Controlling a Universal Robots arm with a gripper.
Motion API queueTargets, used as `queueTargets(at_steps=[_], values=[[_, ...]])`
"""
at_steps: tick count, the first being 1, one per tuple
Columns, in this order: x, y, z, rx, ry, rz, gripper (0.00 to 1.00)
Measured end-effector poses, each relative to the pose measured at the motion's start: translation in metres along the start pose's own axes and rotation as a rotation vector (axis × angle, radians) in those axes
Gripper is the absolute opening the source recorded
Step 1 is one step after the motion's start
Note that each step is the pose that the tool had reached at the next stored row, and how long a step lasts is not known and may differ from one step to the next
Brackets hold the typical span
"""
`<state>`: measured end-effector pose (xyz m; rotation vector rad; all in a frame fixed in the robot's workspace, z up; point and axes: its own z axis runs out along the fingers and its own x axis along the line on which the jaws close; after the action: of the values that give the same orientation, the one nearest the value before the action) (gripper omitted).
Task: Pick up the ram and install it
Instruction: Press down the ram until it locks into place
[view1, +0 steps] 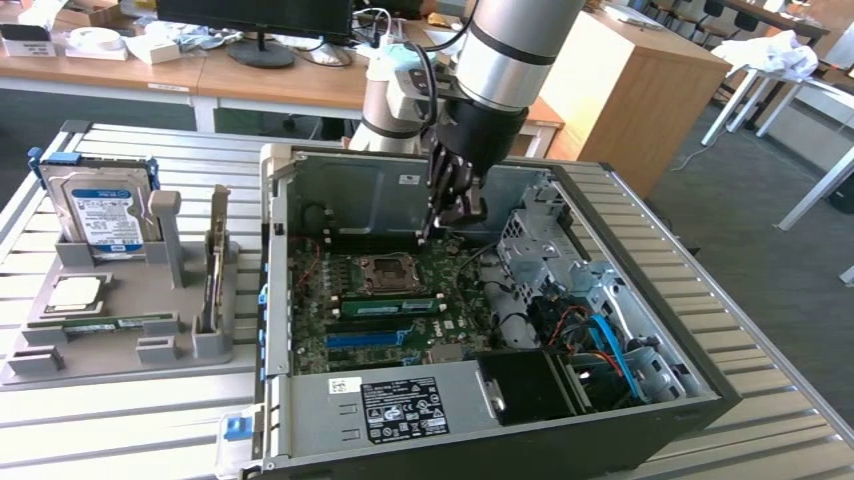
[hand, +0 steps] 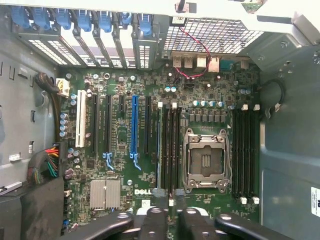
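One green ram stick sits in a memory slot on the motherboard, beside the bare processor socket. A second green stick stands on its long edge in the grey holder at the exterior view's left. My gripper hangs inside the open computer case, above the motherboard's far part. In the wrist view the gripper looks straight down on the black memory slots and the socket. Its fingers stand close together with nothing between them.
On the grey holder stand a blue-labelled hard drive, a square silver processor chip and an upright card. The case walls, drive cage and cables hem in the motherboard. The slatted table stretches around the case.
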<state>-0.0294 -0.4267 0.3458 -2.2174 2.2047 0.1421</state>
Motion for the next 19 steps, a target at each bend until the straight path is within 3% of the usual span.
queueTargets(at_steps=[3, 14, 19], values=[[0.0, 0.0, 0.0, 0.0, 0.0, 0.0, 0.1], [0.0, -0.0001, 0.0, -0.0001, 0.0, 0.0, 0.1], [0.0001, -0.0042, -0.0001, -0.0001, 0.0001, 0.0, 0.1]])
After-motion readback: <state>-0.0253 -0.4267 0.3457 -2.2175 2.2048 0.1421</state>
